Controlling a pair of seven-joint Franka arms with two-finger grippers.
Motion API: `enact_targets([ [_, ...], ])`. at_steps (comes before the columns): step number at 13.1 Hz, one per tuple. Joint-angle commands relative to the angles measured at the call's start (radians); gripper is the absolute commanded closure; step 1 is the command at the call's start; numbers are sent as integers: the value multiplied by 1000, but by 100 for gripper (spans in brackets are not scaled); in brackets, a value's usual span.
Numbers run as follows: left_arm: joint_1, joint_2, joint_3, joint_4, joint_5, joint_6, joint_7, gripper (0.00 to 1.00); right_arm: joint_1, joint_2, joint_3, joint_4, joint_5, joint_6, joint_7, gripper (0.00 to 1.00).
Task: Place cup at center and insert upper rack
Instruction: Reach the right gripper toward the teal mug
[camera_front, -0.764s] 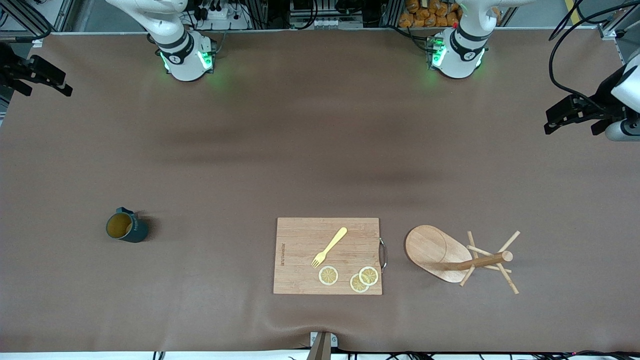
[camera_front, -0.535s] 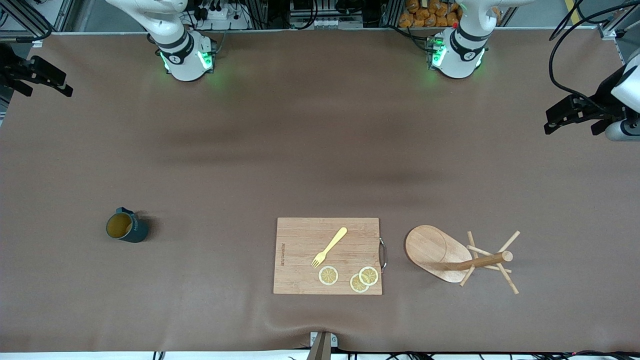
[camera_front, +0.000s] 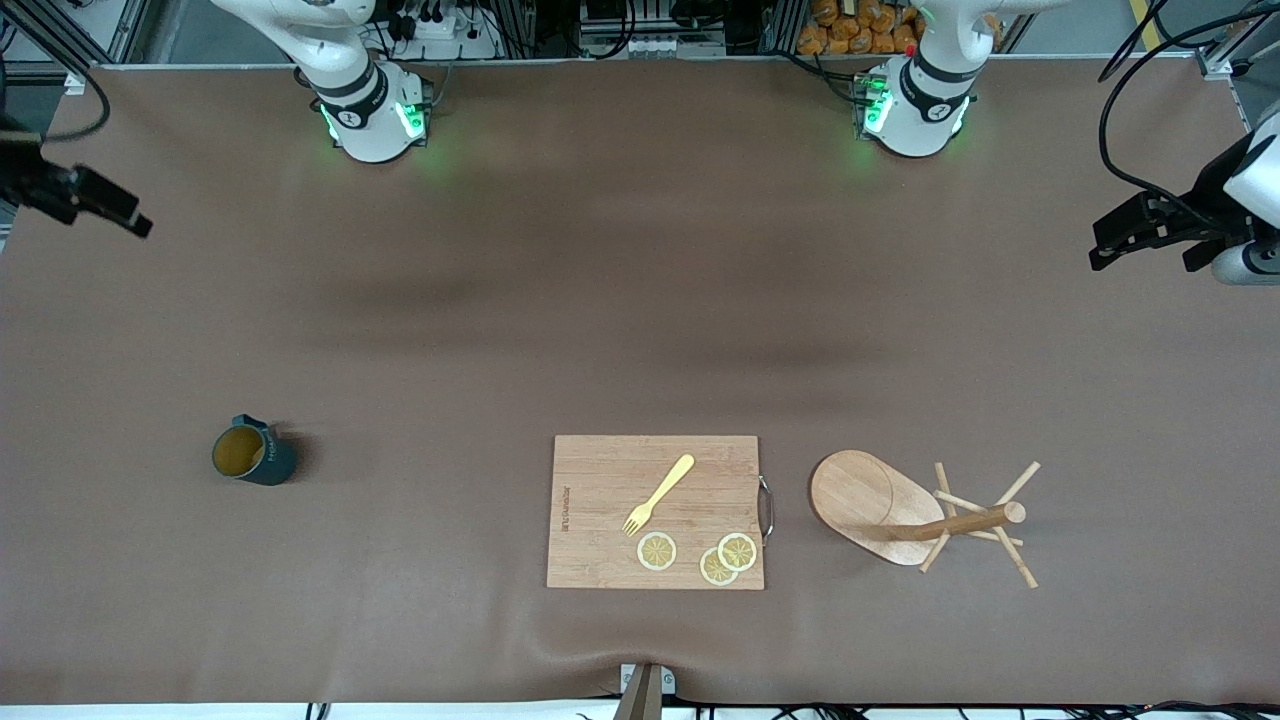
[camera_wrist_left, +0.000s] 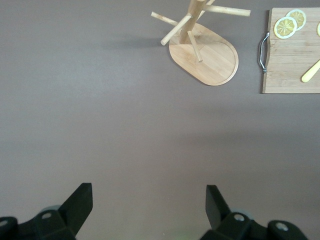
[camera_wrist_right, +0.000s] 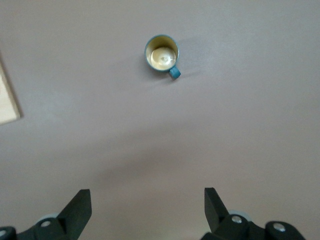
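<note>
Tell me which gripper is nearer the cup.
Right. The right gripper hangs open above the table's edge at the cup's end; the left gripper, also open, is at the mug tree's end.

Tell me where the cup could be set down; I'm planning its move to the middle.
Bare cloth lies between the cup and the cutting board, and from the board toward the arm bases. Crowded: the board, carrying fork and lemon slices, with the mug tree close beside it.
</note>
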Motion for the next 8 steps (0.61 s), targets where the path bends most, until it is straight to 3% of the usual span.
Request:
enact_targets([
  [1, 5, 3, -4, 8, -20, -11, -8, 0, 10, 157, 0, 92, 43, 42, 169, 0],
  [8, 2, -4, -6, -3, -9, -10, -15, 0, 44, 558, -2, 259, 69, 326, 422, 0],
])
